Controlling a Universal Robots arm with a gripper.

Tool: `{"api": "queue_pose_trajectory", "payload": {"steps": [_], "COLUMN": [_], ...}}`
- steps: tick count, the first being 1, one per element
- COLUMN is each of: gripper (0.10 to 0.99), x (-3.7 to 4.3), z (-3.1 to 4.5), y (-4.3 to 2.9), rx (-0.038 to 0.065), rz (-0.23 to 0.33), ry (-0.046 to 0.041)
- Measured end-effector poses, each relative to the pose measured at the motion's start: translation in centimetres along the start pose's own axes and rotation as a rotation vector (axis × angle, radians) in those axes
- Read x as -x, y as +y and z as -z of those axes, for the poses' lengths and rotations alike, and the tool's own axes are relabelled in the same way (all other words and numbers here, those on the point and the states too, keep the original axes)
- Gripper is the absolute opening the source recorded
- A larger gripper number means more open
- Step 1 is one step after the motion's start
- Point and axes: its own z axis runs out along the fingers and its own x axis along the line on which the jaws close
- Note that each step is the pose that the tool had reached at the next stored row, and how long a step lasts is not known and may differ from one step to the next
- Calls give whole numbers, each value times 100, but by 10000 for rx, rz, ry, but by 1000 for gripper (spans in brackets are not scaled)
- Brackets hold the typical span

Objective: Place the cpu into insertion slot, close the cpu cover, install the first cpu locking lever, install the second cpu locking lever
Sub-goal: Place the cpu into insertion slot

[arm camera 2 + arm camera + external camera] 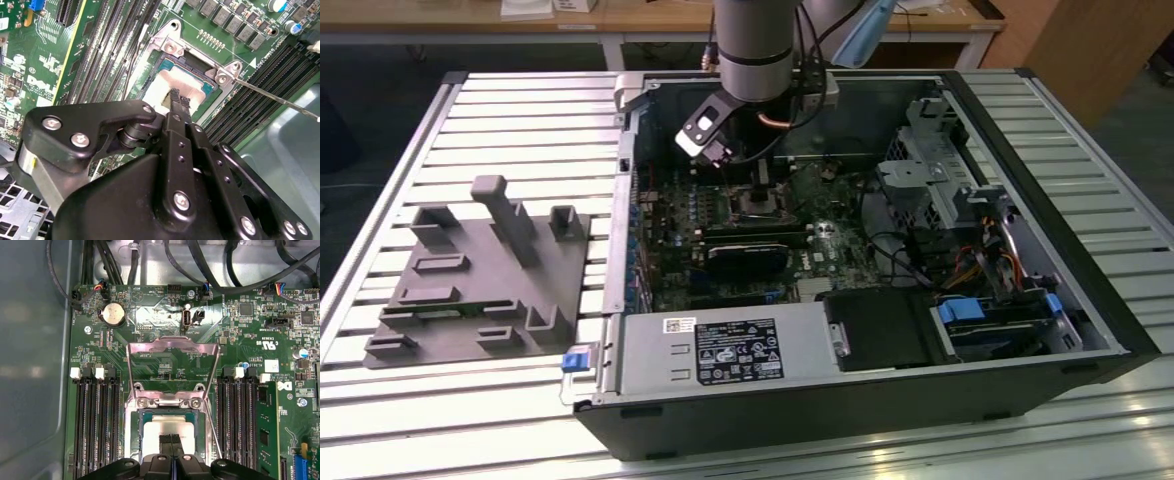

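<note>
The gripper [178,98] had its two slim fingers drawn together with nothing held between them. Their tips were over the middle of the cpu [160,426]; whether they touched it could not be told. The cpu lay flat, seated in the insertion slot [134,420]. A thin wire lever [280,97] slanted up from the slot's corner. Beyond the cpu, the cpu cover [172,344] was swung open, hinged at the slot's far edge. Farther out, the green motherboard [250,340] sat inside the open computer case [854,400].
</note>
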Motion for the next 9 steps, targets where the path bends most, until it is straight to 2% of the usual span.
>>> {"api": "queue_pose_trajectory", "payload": {"steps": [9], "gripper": [106], "x": [0], "z": [70], "y": [7], "rx": [-1], "rz": [0], "ry": [-2]}}
